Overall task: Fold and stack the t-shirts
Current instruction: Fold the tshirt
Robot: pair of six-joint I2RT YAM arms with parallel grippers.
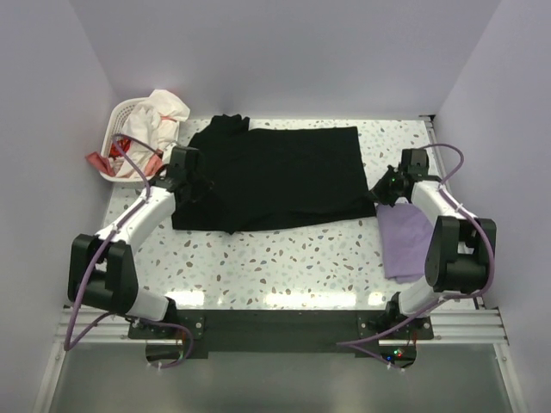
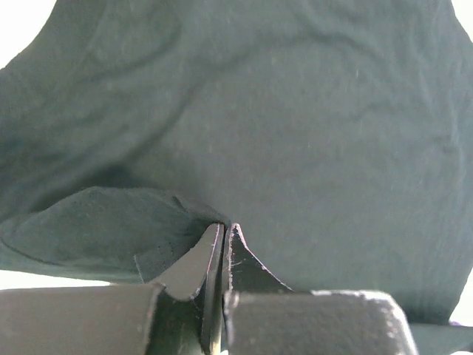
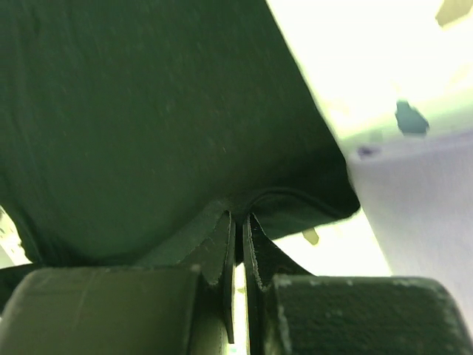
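Observation:
The black t-shirt [image 1: 275, 176] lies spread across the middle of the table, folded to a wide rectangle. At its left edge my left gripper [image 1: 191, 178] is shut on the black cloth [image 2: 295, 133], the cloth pinched between the fingertips [image 2: 225, 229]. At the shirt's right edge my right gripper [image 1: 385, 191] is shut on the black fabric [image 3: 148, 111], a hem fold caught at its tips [image 3: 240, 218]. The lavender t-shirt [image 1: 405, 241] lies folded on the table at the right, beside the right arm.
A white laundry basket [image 1: 123, 116] with white and red cloth [image 1: 155, 116] stands at the back left corner. Purple walls close in the table on three sides. The arm bases sit at the near edge.

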